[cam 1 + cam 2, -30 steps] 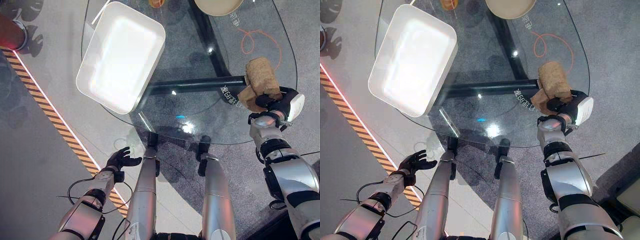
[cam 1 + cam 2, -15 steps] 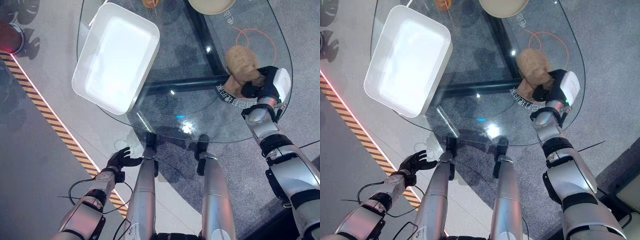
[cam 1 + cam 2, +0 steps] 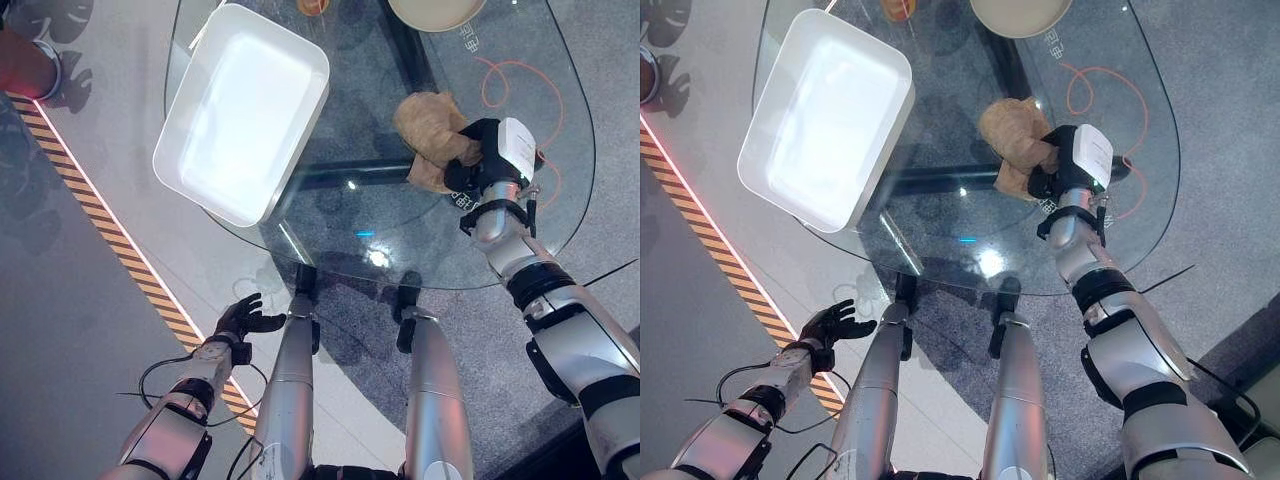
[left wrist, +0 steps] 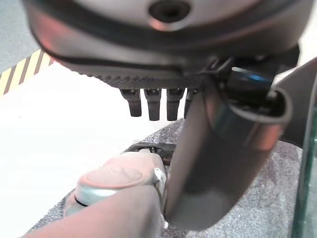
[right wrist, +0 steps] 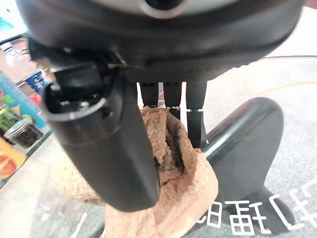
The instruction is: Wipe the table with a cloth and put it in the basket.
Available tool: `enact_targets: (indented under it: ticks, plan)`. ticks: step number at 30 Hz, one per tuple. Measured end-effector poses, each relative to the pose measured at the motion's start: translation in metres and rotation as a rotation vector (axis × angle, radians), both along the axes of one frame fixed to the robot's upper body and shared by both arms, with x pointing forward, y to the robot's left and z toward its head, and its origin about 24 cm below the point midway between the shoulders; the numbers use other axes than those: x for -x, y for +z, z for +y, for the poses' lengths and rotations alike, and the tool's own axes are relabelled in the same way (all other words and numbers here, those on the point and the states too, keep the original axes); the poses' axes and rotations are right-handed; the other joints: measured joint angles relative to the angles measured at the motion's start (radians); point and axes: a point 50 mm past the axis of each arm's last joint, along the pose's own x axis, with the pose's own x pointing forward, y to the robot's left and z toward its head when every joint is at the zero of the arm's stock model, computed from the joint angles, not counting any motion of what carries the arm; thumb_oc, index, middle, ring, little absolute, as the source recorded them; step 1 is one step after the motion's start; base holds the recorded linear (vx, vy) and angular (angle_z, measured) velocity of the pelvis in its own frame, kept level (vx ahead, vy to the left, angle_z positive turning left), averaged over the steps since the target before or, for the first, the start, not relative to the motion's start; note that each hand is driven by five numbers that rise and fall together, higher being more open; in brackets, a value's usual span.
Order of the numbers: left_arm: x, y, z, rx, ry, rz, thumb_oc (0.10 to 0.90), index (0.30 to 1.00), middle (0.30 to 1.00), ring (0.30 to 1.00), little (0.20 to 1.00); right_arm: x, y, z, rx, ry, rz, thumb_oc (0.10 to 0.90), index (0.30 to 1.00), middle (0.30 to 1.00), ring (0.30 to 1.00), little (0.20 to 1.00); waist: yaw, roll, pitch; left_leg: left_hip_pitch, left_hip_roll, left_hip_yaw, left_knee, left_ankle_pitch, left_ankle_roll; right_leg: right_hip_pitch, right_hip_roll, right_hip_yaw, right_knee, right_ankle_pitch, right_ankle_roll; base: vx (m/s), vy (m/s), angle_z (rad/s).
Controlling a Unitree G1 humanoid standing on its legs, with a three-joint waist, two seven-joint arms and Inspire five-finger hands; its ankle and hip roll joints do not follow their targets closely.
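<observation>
At seven o'clock, low beside the table, we see our left hand (image 3: 243,318) with fingers spread, holding nothing. At two o'clock our right hand (image 3: 487,160) grips the crumpled tan cloth (image 3: 427,128) against the round glass table (image 3: 400,245). The white rectangular plastic basket (image 3: 243,110) sits at eleven o'clock.

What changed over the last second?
The right hand, still shut on the cloth, dragged it across the glass table toward the robot's left, nearer the white basket. The basket stayed in place, and the left hand stayed open, low beside the table.
</observation>
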Motion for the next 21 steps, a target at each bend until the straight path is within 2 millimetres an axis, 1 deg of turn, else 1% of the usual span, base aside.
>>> enact_targets:
  ticks: [6,13,16,21]
  plan:
    - [0.000,0.000,-0.002,0.003,-0.002,-0.003,0.800,0.900,0.900,0.900,0.900,-0.001,0.000,0.019,0.113,0.114,0.048,0.100,0.300,0.300,0.300,0.200,-0.007,0.001,0.000,0.000,0.001,0.000,-0.001,0.000,0.000,-0.002,0.001,0.000,0.000,-0.002,-0.004,0.00,0.000,0.00]
    - [0.000,-0.001,-0.005,0.004,0.008,-0.001,0.800,0.900,0.900,0.900,0.900,0.003,-0.003,0.050,0.252,0.301,0.119,0.100,0.300,0.300,0.300,0.200,-0.007,0.002,-0.001,0.000,0.001,0.000,-0.007,0.001,0.000,-0.005,0.001,-0.001,0.001,-0.002,-0.001,0.00,0.000,0.00]
    - [-0.001,-0.001,-0.009,0.012,0.003,-0.003,0.800,0.900,0.900,0.900,0.900,0.009,-0.013,0.073,0.331,0.430,0.173,0.100,0.300,0.300,0.300,0.200,-0.006,0.002,-0.001,0.000,0.002,0.000,-0.013,0.004,-0.006,-0.008,0.000,-0.001,0.004,-0.005,-0.003,0.00,0.000,0.00]
    - [-0.001,-0.002,-0.010,0.015,0.002,-0.002,0.800,0.900,0.900,0.900,0.900,0.021,-0.035,0.096,0.383,0.564,0.244,0.100,0.300,0.300,0.300,0.200,-0.003,0.001,-0.001,0.001,0.001,0.000,-0.015,0.006,-0.008,-0.009,-0.001,-0.002,0.014,-0.008,-0.003,0.00,0.000,0.00]
